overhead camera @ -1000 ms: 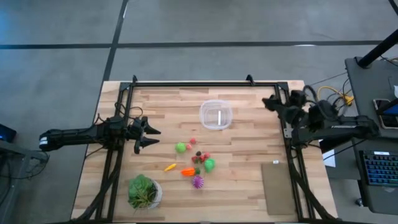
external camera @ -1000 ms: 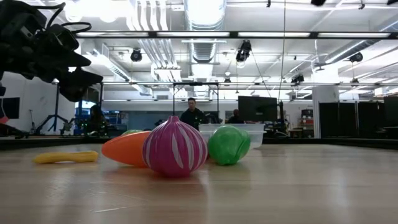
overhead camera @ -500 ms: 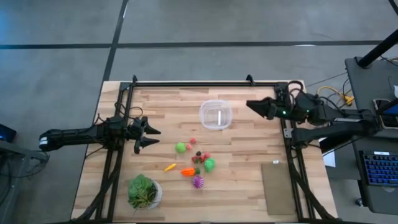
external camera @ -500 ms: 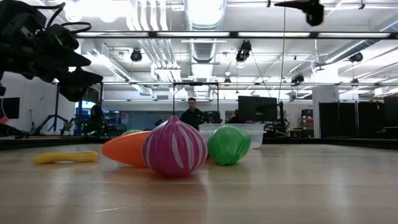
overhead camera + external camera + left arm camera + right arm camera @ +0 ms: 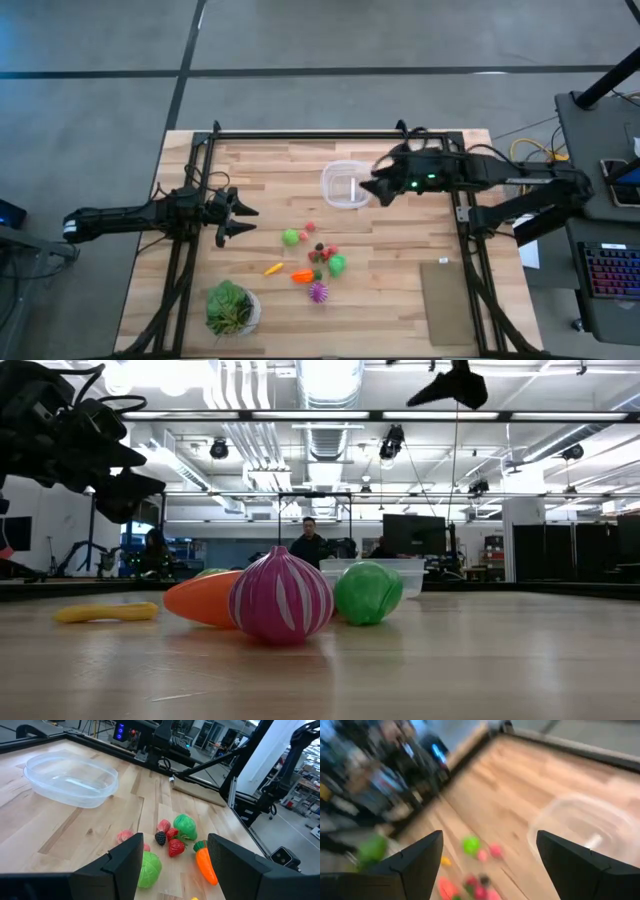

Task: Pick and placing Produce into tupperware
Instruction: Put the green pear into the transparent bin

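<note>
The produce lies loose on the wooden table: a green piece (image 5: 290,237), two small red ones (image 5: 311,227), a red and dark cluster (image 5: 322,251), a second green piece (image 5: 336,265), an orange carrot (image 5: 302,276), a yellow piece (image 5: 273,268) and a purple onion (image 5: 318,292). The clear tupperware (image 5: 347,185) stands farther back with nothing in it. My right gripper (image 5: 370,190) hangs open in the air beside the tupperware's right rim, slanting down. My left gripper (image 5: 240,218) waits open at the table's left, pointing at the produce.
A leafy plant in a white pot (image 5: 232,308) stands near the front left. A tan board (image 5: 447,300) lies at the front right. Black frame rails (image 5: 330,134) run along the table's far, left and right sides. People stand in the room beyond the table.
My right gripper has swung in from the table's right edge toward the tupperware and tipped from pointing upward to slanting down. It now hangs beside the container's right rim. Its fingers have stayed apart. The produce and the tupperware have not moved.
</note>
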Tool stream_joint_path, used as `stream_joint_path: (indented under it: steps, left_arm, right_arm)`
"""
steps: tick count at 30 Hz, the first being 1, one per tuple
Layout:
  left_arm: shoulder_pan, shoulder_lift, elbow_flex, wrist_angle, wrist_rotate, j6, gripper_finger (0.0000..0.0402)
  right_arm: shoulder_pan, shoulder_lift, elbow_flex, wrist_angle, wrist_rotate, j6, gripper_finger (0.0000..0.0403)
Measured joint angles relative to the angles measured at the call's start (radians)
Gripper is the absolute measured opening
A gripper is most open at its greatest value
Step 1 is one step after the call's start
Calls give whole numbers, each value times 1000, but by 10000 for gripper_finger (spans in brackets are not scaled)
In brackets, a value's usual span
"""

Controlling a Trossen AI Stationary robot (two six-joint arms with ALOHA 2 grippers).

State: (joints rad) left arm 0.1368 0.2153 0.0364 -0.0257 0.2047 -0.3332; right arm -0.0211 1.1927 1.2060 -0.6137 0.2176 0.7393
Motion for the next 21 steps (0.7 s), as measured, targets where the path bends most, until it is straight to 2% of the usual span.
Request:
stream_joint_path:
  steps: [6,8,12,21]
  left_arm:
    - [0,0,0,0,0,0,208]
    - [0,0,0,1,0,0,208]
    - [0,0,0,1,0,0,208]
    - [0,0,0,2,0,0,208]
  right_arm:
    - [6,197,154,-412,-23,23,313]
    - [28,258,179,-492,-45,47,313]
    - [108,350,205,-516,-91,108,314]
    - [279,472,302,-518,-41,252,361]
